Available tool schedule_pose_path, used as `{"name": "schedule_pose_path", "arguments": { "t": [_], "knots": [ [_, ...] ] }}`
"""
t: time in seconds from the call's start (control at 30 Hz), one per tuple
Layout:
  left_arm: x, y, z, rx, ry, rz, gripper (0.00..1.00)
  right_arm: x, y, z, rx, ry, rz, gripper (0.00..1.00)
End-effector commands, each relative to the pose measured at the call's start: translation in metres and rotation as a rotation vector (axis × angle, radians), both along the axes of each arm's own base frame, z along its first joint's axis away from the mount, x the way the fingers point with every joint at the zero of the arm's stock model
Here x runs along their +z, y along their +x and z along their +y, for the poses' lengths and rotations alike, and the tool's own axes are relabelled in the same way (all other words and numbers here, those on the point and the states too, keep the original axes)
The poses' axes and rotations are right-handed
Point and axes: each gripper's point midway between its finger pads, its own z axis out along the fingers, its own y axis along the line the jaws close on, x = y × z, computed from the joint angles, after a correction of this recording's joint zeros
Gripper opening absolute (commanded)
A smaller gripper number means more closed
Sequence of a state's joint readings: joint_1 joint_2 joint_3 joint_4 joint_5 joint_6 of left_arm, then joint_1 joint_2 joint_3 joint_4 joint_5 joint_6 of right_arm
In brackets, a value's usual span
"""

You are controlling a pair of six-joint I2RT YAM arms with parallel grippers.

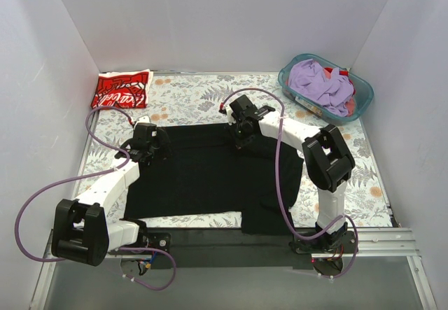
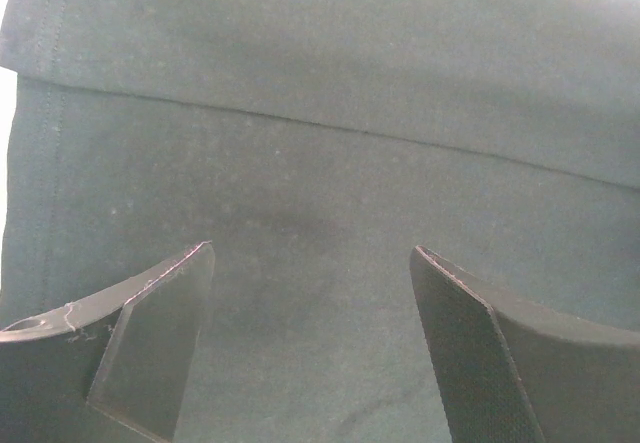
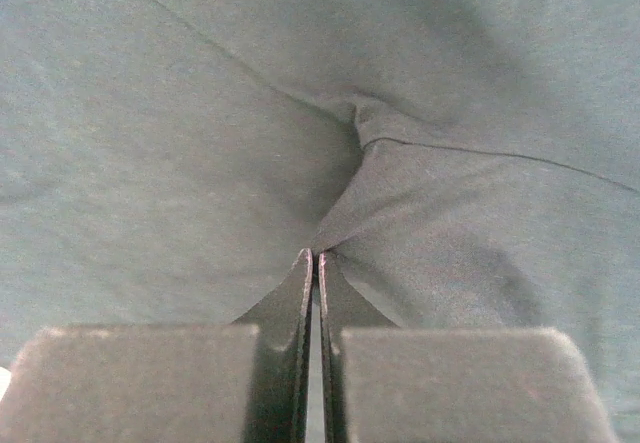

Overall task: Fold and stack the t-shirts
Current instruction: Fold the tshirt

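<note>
The black t-shirt (image 1: 203, 173) lies spread on the flowered table, partly folded, with a part hanging toward the near edge. My left gripper (image 1: 155, 144) is open just above the shirt's far left edge; in the left wrist view (image 2: 312, 263) its fingers (image 2: 150, 333) straddle bare black cloth (image 2: 320, 113) with a folded hem above. My right gripper (image 1: 241, 138) is shut at the shirt's far edge; in the right wrist view (image 3: 317, 255) it pinches a fold of the black cloth (image 3: 430, 223). The red t-shirt (image 1: 122, 89) with white lettering lies folded at the far left.
A teal basket (image 1: 358, 86) holding purple and red clothes stands at the far right corner. White walls enclose the table on three sides. The purple cables loop beside both arms. A metal rail runs along the near edge.
</note>
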State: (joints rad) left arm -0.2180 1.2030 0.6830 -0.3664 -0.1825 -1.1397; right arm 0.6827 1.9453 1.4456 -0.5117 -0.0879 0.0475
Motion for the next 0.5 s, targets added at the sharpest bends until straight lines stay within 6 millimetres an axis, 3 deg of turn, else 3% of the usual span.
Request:
{"name": "schedule_pose_path", "arguments": {
  "t": [0.0, 0.1, 0.23, 0.3, 0.33, 0.4, 0.43, 0.47],
  "knots": [
    [0.002, 0.001, -0.002, -0.021, 0.005, -0.005, 0.78, -0.003, -0.015, 0.014, -0.059, 0.046, 0.134, 0.05],
    [0.002, 0.001, -0.002, -0.022, 0.002, -0.003, 0.79, -0.006, -0.018, 0.022, -0.081, 0.076, 0.187, 0.11],
    [0.002, 0.001, -0.002, -0.023, 0.004, -0.002, 0.79, 0.009, -0.021, 0.028, -0.066, 0.122, 0.189, 0.21],
    [0.002, 0.001, -0.003, -0.024, 0.0, -0.003, 0.79, 0.018, -0.018, 0.021, -0.079, 0.122, 0.157, 0.27],
    [0.003, 0.001, -0.004, -0.027, -0.004, -0.005, 0.79, 0.032, -0.017, 0.017, -0.086, 0.142, 0.129, 0.28],
    [0.005, 0.001, -0.01, -0.048, -0.035, -0.012, 0.78, 0.036, -0.014, -0.001, -0.122, 0.155, 0.105, 0.29],
    [0.006, 0.001, -0.015, -0.064, -0.056, -0.015, 0.79, 0.056, -0.012, -0.008, -0.134, 0.196, 0.057, 0.29],
    [0.008, 0.003, -0.021, -0.078, -0.085, -0.03, 0.79, 0.048, -0.011, -0.026, -0.179, 0.205, 0.061, 0.29]
  ]
}}
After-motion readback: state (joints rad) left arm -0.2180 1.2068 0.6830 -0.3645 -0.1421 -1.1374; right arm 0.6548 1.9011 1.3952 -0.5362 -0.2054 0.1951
